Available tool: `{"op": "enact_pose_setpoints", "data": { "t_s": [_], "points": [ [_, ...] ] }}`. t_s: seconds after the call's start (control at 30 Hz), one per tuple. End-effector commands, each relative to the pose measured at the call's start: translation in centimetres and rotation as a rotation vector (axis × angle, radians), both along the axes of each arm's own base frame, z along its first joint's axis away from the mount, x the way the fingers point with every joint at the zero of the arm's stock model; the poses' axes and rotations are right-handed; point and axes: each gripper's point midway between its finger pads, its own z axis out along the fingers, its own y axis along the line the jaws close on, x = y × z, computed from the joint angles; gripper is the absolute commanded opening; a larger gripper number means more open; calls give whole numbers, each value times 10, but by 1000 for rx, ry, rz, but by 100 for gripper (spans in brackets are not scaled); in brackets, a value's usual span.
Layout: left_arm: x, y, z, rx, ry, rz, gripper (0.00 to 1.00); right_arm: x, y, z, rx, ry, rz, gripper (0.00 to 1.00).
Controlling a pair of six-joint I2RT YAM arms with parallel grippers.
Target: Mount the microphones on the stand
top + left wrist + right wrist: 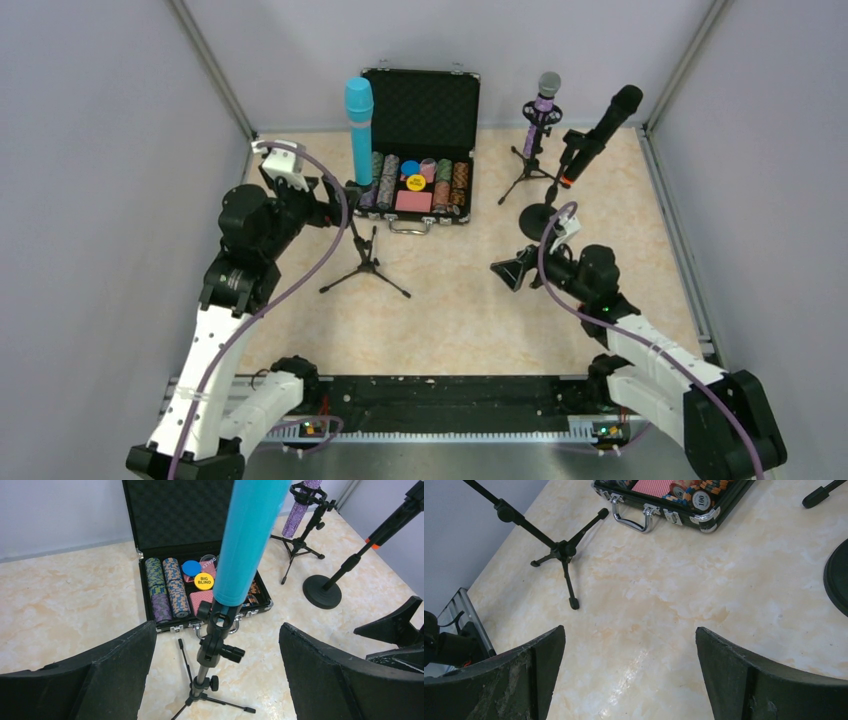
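**Ana:** Where are the microphones?

**Ben:** All three look seated to me. The turquoise microphone (359, 130) stands nearly upright with its lower end in the clip of the tripod stand (368, 262), just in front of the open poker case (425, 110). The purple microphone (543, 105) sits in its small tripod stand (528, 175) further back. The black microphone (603, 130) slants in the round-base stand (540, 220) on the right.

**Ana:** And the jaws?

**Ben:** The left jaws are spread wide and hold nothing, with one finger on either side of the turquoise one's clip (217, 630). I cannot tell whether the clip is between the tips or just ahead of them. The right jaws are wide too and empty, low over bare worktop (674, 580) near the round base.

**Ana:** So what is the step?

**Ben:** I judge it to be getting the left arm clear of that stand. Keep the jaws wide and draw straight back along the line the fingers point, with no sideways swing. A tall microphone on thin legs probably tips easily, so a brush against the clip could topple it into the case.

**Ana:** Anything else to mind?

**Ben:** The arm's purple cable (335, 240) loops close to the stand's pole, so watch that it does not snag. Before leaving, check that the turquoise body sits fully down in the clip.
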Motion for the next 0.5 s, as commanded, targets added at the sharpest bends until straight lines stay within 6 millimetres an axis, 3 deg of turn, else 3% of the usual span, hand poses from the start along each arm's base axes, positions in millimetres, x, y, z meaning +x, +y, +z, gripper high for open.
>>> {"op": "enact_pose_setpoints", "data": {
  "t_s": [0.0,0.17,0.33,0.47],
  "points": [
    [8,0,36,-57,-84,-26,96,3,-4,6,21,-8,-1,99],
    [25,15,38,-117,-85,7,96,7,-10,8,50,10,-9,99],
    [48,43,38,-225,-67,70,96,9,-13,4,57,36,-9,99],
    [68,61,30,-307,-41,111,96,12,-21,0,52,50,-37,99]
  ]
}}
